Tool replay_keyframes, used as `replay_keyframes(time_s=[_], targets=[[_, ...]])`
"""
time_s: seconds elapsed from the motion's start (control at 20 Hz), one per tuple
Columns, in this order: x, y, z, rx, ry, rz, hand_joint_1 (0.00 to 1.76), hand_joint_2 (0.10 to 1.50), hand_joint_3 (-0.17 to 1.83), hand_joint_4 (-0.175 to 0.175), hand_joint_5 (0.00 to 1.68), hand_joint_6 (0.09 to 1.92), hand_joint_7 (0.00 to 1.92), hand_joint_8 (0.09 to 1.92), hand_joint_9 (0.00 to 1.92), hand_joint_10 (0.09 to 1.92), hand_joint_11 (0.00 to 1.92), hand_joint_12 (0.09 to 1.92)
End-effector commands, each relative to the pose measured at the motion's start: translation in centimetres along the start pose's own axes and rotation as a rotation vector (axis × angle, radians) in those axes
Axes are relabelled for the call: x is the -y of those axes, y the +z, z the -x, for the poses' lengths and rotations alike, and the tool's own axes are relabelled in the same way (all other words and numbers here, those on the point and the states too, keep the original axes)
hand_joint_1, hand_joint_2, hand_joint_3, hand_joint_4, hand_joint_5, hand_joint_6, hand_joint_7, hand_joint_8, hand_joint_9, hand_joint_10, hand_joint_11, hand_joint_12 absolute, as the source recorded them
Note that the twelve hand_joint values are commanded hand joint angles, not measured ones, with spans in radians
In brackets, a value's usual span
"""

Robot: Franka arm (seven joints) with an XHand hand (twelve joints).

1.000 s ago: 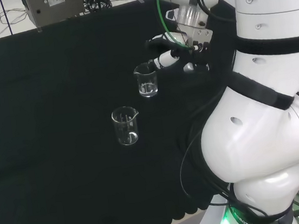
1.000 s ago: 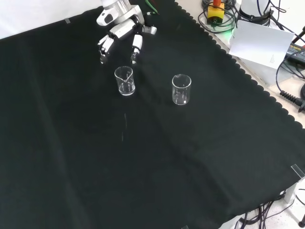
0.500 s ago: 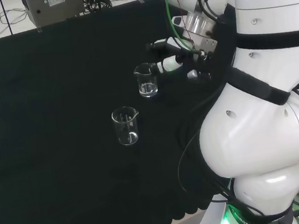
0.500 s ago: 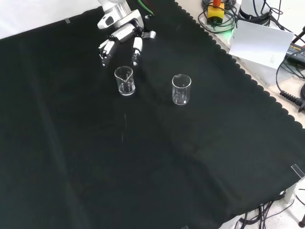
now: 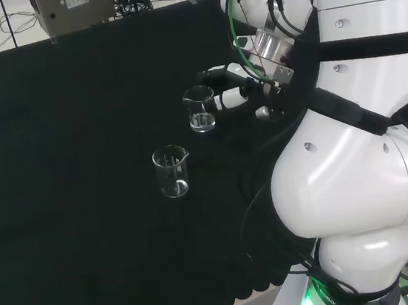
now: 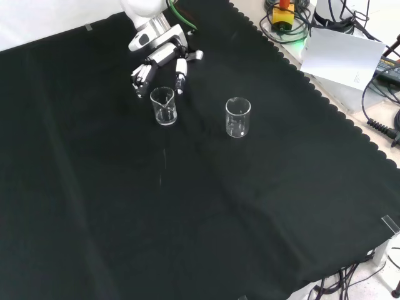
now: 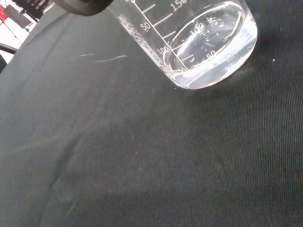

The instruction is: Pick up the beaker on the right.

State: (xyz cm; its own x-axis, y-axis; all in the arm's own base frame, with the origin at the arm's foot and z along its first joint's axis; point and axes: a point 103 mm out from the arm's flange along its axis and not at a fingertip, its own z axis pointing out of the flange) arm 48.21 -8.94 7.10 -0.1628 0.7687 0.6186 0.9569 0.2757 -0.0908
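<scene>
two clear glass beakers stand upright on the black cloth of the table [image 6: 262, 206], well apart from each other.

head view: the target beaker [image 5: 199, 109] is the one farther to the right and nearer the arm; the second beaker [image 5: 171, 171] stands lower left of it. front view: the target beaker [image 6: 163, 105] is on the left, just below the hand; the second beaker [image 6: 237, 117] stands to its right, clear of the hand.

hand [image 6: 159, 57]: fingers spread and only slightly bent, gripping nothing. in the front view the fingertips [image 6: 180, 77] reach down on either side of the target beaker's rim, close beside it; contact cannot be told. in the head view the hand [image 5: 235, 89] sits just right of that beaker, one finger level with the rim.

wrist view: the target beaker's base [image 7: 208, 47] is close and large, printed scale marks on its wall, resting flat on the cloth. a dark blurred part of the hand [image 7: 83, 5] overlaps its upper wall.

surroundings: nothing lies between hand and target beaker. cables and a white sheet [image 6: 340, 56] lie beyond the cloth's scalloped edge in the front view; a grey box [image 5: 71, 9] stands behind the table in the head view.
</scene>
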Motion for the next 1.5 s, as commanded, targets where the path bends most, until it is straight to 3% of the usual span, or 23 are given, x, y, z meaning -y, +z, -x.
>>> replay_keyframes(time_s=[0.05, 0.75, 1.05, 1.5], targets=[[-0.4, 0.9, 0.2, -0.038, -0.034, -0.027, 0.81, 0.87, -0.17, -0.042, 0.44, 0.09, 0.18, 0.68, 0.3, 0.63, 0.0, 1.33], [-1.3, 2.4, -0.2, -0.089, -0.058, -0.002, 0.84, 0.84, -0.17, -0.037, 0.45, 0.09, 0.15, 0.67, 0.24, 0.63, 0.0, 1.22], [-1.8, 3.0, -0.3, -0.093, -0.056, 0.015, 0.86, 0.83, -0.17, -0.04, 0.47, 0.09, 0.19, 0.68, 0.31, 0.63, 0.0, 1.26], [-2.3, 3.4, -0.3, -0.157, -0.073, 0.045, 0.91, 0.84, -0.17, -0.043, 0.51, 0.09, 0.24, 0.7, 0.35, 0.63, 0.0, 1.3]])
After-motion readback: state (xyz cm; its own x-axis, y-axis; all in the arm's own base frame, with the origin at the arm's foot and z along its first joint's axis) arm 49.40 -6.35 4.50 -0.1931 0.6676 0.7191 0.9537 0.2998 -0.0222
